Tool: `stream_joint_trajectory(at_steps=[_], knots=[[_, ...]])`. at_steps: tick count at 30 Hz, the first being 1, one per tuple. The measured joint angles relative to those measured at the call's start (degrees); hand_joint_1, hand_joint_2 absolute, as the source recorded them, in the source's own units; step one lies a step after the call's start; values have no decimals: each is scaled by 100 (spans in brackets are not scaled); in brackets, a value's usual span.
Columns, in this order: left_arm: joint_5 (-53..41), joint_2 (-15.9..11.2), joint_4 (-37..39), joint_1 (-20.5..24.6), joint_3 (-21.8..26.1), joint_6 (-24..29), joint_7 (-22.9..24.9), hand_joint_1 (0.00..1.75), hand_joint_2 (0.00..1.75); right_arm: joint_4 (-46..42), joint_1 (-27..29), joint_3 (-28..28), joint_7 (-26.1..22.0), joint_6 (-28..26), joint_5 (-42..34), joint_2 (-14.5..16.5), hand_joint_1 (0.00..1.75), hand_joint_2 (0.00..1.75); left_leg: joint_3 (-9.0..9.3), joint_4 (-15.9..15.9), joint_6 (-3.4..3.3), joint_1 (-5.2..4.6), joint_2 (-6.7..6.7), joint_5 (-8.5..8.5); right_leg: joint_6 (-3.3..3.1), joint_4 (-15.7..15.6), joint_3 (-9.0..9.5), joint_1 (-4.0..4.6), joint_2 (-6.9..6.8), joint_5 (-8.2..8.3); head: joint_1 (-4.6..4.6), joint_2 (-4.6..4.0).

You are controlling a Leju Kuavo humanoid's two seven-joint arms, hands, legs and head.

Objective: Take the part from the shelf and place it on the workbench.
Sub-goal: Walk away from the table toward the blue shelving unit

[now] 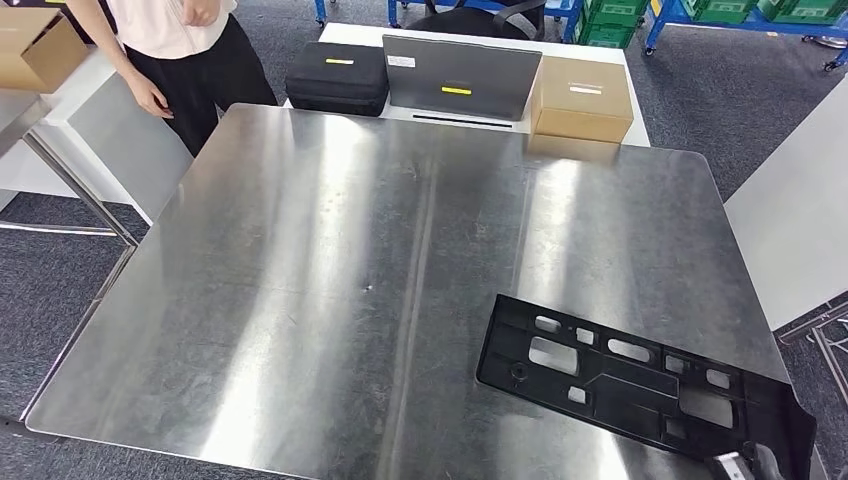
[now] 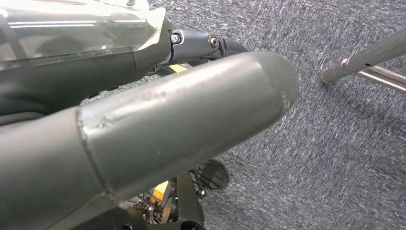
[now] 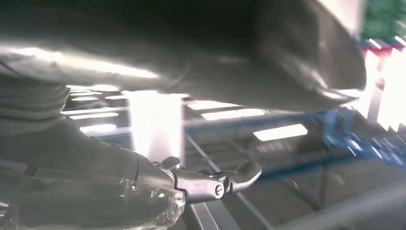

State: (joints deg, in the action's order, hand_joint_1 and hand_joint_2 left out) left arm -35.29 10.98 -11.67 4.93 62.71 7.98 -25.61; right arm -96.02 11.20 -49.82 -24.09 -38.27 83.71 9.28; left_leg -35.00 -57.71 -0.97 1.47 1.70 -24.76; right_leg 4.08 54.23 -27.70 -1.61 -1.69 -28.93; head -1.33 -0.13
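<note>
The black plastic part [image 1: 640, 380], a long flat panel full of rectangular cut-outs, lies flat on the steel worktop [image 1: 330, 290] at its near right corner, its long axis running from mid-worktop out to that corner. The right robot hand [image 1: 748, 466] is moving clear of the part's outer end, open and empty. The left robot hand [image 2: 182, 124] hangs over grey carpet [image 2: 335, 143], its hold unclear.

A workshop or factory floor; a bare steel workbench [image 1: 300, 300] stands on grey industrial carpet [image 1: 40, 290]; blue racks [image 1: 690, 15] hold green plastic crates [image 1: 610, 20]; cardboard boxes [image 1: 582, 98] and a black equipment case [image 1: 338, 78] sit on a white table [image 1: 640, 125] behind.
</note>
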Motion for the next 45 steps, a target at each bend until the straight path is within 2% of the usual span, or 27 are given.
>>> stream_joint_trajectory(at_steps=[3, 6, 10, 15, 20, 26, 28, 31, 33, 36, 38, 40, 42, 45], knots=[[26, -11, -1, 2, 41, 16, -7, 0, 0, -61, 274, -231, 63, 0, 394, 424, 0, 0, 7, 1, 3, -1, -24, -12, -3, 0, 1, -2, 20, -4, -1, 0], [31, -18, -1, 4, 89, 31, -28, 0, 0, 44, 446, -354, -49, 1, 562, 674, 0, 0, 13, 0, 2, -3, -42, -18, -4, -1, 0, -5, 37, -5, 0, 0], [-14, -25, 1, 10, 155, 78, -32, 0, 0, 372, 595, -524, 37, 2, 574, 814, 0, 0, 19, 0, -3, -11, -52, -24, -3, -2, 3, -8, 50, -6, 2, 0], [-43, -24, 2, 23, 199, 193, -15, 0, 0, 822, 619, -385, 291, 2, 505, 855, 0, 0, 31, 1, -3, -14, -60, -28, -3, -1, 6, -8, 68, -6, 3, 0], [-99, -25, 1, 32, 231, 244, 27, 0, 0, 1664, 213, -676, -175, 2, -55, 964, 0, 0, 43, 1, -3, -10, -69, -27, -3, -1, 13, -10, 69, -6, 1, 0], [-141, -14, 2, 67, 243, 494, 69, 0, 0, 2662, -664, -1878, -354, 2, -231, 1022, 0, 0, 103, 3, 2, 16, -123, -53, -27, -23, 51, -5, 118, -19, 2, 0], [-150, -11, 2, 81, 246, 527, 60, 0, 0, 2911, -942, -2290, -246, 2, -130, 1023, 0, 0, 143, 5, 8, 45, -136, -67, -48, -56, 100, 14, 125, -30, 4, 0], [-164, -21, 2, 91, 251, 539, 37, 0, 0, 3337, -1395, -2934, 298, 2, 71, 1010, 0, 0, 211, 11, 40, 134, -170, -93, -71, -137, 201, 77, 137, -35, 7, 0], [-165, -27, 2, 99, 254, 540, 34, 0, 0, 3559, -1596, -3201, 682, 2, 218, 976, 0, 0, 257, 17, 62, 209, -192, -114, -130, -192, 278, 116, 135, -75, 10, 0], [-160, -29, 2, 111, 257, 545, 34, 0, 0, 3831, -1742, -3371, 1119, 2, 369, 910, 0, 0, 327, 24, 75, 298, -218, -141, -341, -220, 384, 163, 122, -251, 12, 0], [-154, -25, 2, 122, 259, 546, 34, 0, 87, 3945, -1767, -3412, 1355, 2, 417, 867, 0, 0, 372, 26, 71, 330, -223, -163, -470, -220, 448, 177, 106, -383, 15, 0], [-148, -16, 2, 146, 260, 546, 34, 0, 175, 3992, -1767, -3433, 1605, 2, 439, 829, 0, 0, 409, 26, 64, 342, -226, -179, -555, -221, 495, 187, 82, -495, 15, 0], [-144, -3, 2, 205, 262, 544, 33, 0, 175, 3999, -1742, -3419, 1901, 2, 456, 785, 0, 0, 424, 24, 49, 334, -228, -180, -571, -229, 512, 191, 66, -577, 19, 0], [-141, 32, 4, 337, 262, 501, 0, 0, 175, 3983, -1665, -3326, 2418, 2, 476, 684, 0, 0, 407, 22, 5, 292, -224, -168, -512, -250, 505, 196, 62, -627, 22, 0]])
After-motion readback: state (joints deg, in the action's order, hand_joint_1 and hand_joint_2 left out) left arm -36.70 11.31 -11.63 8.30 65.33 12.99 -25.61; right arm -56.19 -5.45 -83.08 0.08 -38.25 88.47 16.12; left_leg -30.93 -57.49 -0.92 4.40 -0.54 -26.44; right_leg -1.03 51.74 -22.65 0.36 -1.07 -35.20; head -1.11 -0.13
